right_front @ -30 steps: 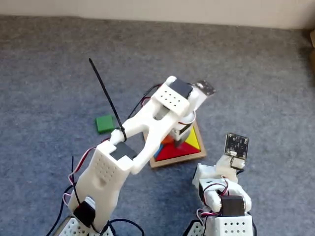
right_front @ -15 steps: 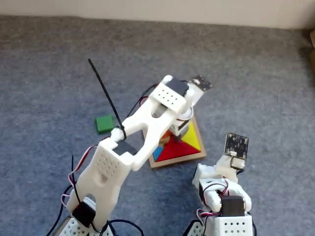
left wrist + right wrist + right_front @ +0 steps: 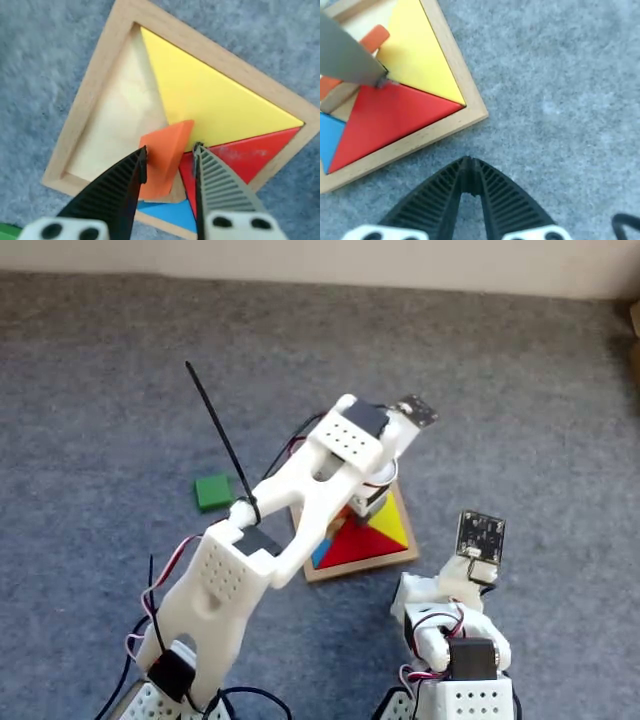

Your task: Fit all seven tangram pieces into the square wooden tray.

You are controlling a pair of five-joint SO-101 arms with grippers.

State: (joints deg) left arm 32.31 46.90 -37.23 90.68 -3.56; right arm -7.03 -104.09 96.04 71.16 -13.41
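Green piece (image 3: 213, 490) lies on carpet at 9 o'clock of square wooden tray (image 3: 98, 75), mid-table, which holds yellow (image 3: 210, 100), red (image 3: 240, 160) and blue (image 3: 170, 212) pieces. Left gripper (image 3: 170, 149) is part open around tilted orange piece (image 3: 164, 165) over the tray. Right gripper (image 3: 470, 172) sits at 5 o'clock, fingers together. Left wrist has edged toward 3 o'clock since the previous frame.

A grey, short-pile carpeted tabletop (image 3: 520, 390) carries a square light-wood tray (image 3: 370, 564), lying flat. 1 small green square block (image 3: 212, 491) lies on the carpet, well apart from the tray, off its left side. 2 white arms, left (image 3: 230, 590) and right (image 3: 455, 660), rise on the tray's near side.
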